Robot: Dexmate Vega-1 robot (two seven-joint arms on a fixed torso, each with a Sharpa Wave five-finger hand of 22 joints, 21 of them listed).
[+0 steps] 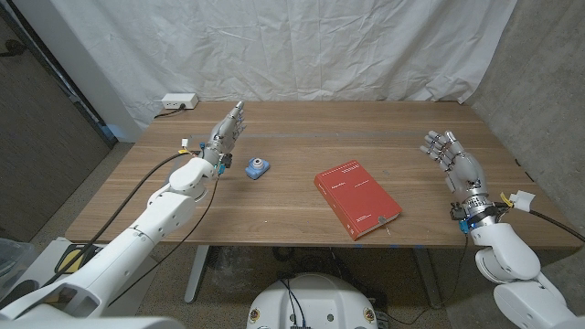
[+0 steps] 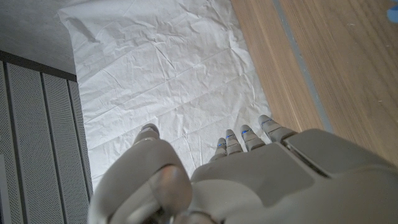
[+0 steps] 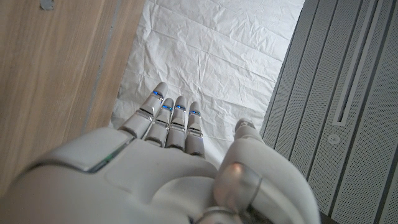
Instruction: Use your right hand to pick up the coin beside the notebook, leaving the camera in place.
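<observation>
Head view: wooden desk (image 1: 302, 137) with a white wrinkled backdrop (image 1: 292, 46) behind it; no coin can be made out on the desk at this size, so its place beside the notebook and which way it lies cannot be told; a faint pale speck on the wood near the front edge is too small to identify. Red notebook (image 1: 357, 198) lies closed and flat near the middle of the desk, right of centre; its long axis runs diagonally, from the far left corner toward the near right corner; small print on the cover is unreadable. Small blue camera (image 1: 257, 166) sits left of the notebook, well apart from it, lens side facing up; just beside the left hand (image 1: 226, 132) but not touching. Left hand is raised at the far left of the desk, fingers straight and together, holding nothing. Right hand (image 1: 454, 163) is up at the right side, well apart from the notebook, fingers slightly curled and spread, holding nothing. White power strip (image 1: 178, 101) rests at the far left corner, wholly on the desk.

Left wrist view: palm side of the hand, fingers extended toward the backdrop; right wrist view: the same, fingers extended side by side.
</observation>
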